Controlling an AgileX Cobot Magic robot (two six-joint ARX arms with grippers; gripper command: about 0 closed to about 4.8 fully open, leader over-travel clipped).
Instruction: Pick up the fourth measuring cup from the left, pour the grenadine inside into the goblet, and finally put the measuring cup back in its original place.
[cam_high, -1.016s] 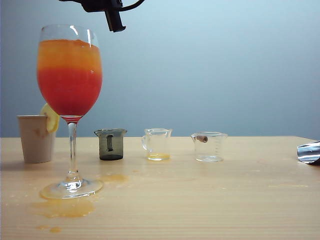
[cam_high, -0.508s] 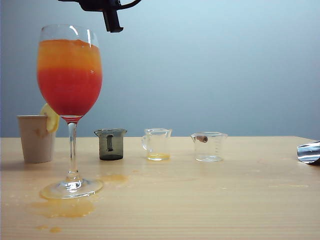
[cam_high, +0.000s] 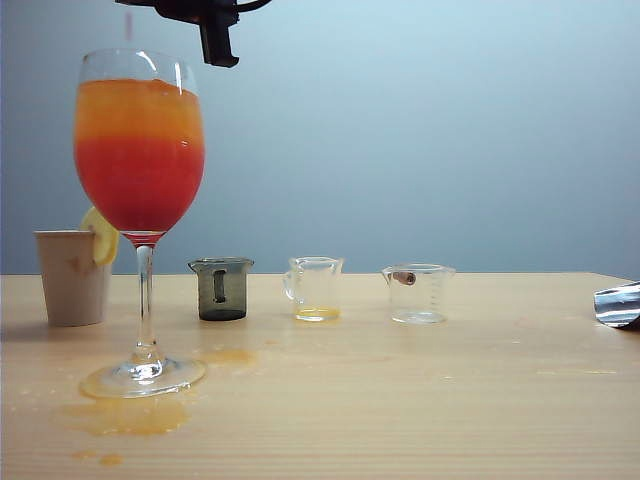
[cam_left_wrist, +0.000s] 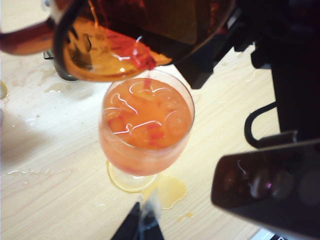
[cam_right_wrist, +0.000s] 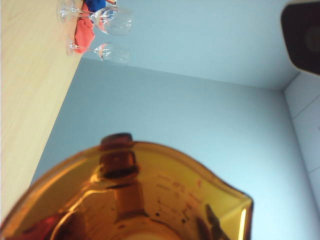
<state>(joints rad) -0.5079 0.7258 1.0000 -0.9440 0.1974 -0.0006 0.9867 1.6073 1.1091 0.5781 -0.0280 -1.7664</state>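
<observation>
Only writing visible: faint measuring marks on the amber measuring cup (cam_right_wrist: 150, 200), unreadable. Right gripper (cam_high: 215, 40) jaws part-open and clamped on that cup, tipped above the goblet (cam_high: 140, 200), a thin thread of grenadine (cam_left_wrist: 147, 80) falling into the orange-red drink. Left gripper (cam_left_wrist: 141, 227) is high above the worktop, jaws' state unclear; right of the goblet on the worktop (cam_high: 400, 400) stand a grey cup (cam_high: 221, 289) and two clear cups (cam_high: 316, 288), paper cup (cam_high: 72, 277) left, juice puddle (cam_high: 130, 413) at its foot.
</observation>
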